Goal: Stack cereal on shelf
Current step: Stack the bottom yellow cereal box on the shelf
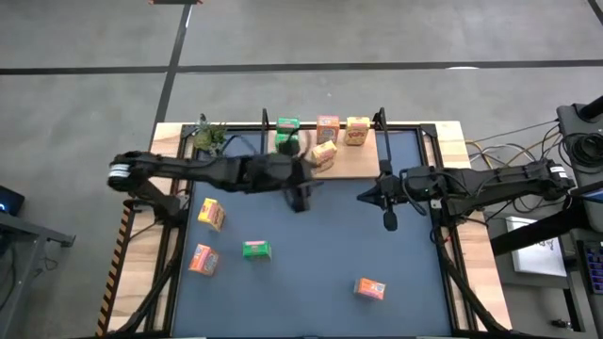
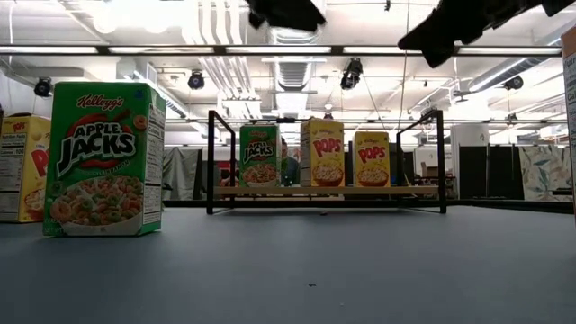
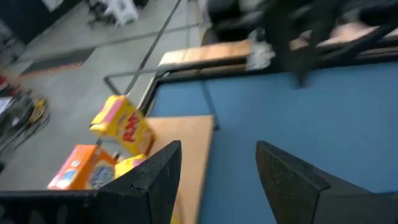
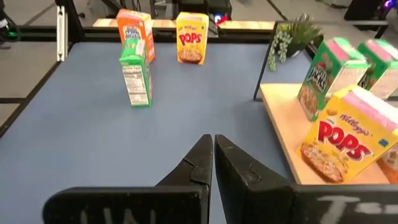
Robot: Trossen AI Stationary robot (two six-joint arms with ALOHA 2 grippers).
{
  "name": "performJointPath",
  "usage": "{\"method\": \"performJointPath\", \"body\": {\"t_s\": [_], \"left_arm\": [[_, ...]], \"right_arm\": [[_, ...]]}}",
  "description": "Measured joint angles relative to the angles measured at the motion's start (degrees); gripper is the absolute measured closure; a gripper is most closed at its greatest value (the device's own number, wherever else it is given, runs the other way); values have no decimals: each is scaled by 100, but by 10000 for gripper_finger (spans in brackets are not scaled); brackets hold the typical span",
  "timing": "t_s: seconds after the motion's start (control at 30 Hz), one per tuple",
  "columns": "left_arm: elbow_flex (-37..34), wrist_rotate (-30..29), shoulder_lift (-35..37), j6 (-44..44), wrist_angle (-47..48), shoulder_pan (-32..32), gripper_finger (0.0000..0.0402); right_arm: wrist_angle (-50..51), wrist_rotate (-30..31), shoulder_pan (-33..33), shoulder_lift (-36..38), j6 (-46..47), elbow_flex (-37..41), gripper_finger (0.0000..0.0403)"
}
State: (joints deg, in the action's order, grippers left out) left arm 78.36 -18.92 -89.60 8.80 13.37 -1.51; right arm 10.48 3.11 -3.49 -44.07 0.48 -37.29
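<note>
The light-wood shelf [image 1: 350, 160] lies at the far middle of the blue mat, with black posts at its ends. Several cereal boxes stand on it, among them a green one [image 1: 287, 125], a pink-orange one [image 1: 327, 127] and a yellow one [image 1: 357, 130]; another yellow box [image 1: 323, 155] sits askew near the shelf's front. Several more boxes stand on the mat: yellow [image 1: 211, 214], orange [image 1: 203, 259], green [image 1: 255, 250] and orange [image 1: 369, 288]. My left gripper [image 1: 300, 198] hangs open and empty, raised just in front of the shelf [image 3: 193, 155]. My right gripper [image 1: 389, 221] is shut and empty, raised over the mat's right part [image 4: 213, 155].
A green plastic plant [image 1: 209, 137] stands at the shelf's left end. Black frame rails run along the table's sides [image 1: 450, 235]. The mat's middle and near right [image 1: 320, 273] hold no boxes apart from the orange one. Cables and equipment lie off the right edge.
</note>
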Motion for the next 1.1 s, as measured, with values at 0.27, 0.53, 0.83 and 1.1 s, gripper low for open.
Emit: {"method": "performJointPath", "body": {"t_s": [0.27, 0.53, 0.83, 1.1], "left_arm": [[-1610, -160, 1533, -162, -953, -810, 212], [-3060, -1255, 2992, -178, -1988, -1478, 212], [-4349, -1422, 4325, -268, -2542, -1597, 212], [-5082, -1412, 5161, -729, -2592, -1597, 212]], "right_arm": [[-72, 125, 4, -45, 461, 113, 394], [-182, 1147, 7, -648, 397, -135, 394], [476, 1194, 57, -1850, -420, -1537, 394], [2784, 1108, 574, -2949, -886, -3555, 394]]}}
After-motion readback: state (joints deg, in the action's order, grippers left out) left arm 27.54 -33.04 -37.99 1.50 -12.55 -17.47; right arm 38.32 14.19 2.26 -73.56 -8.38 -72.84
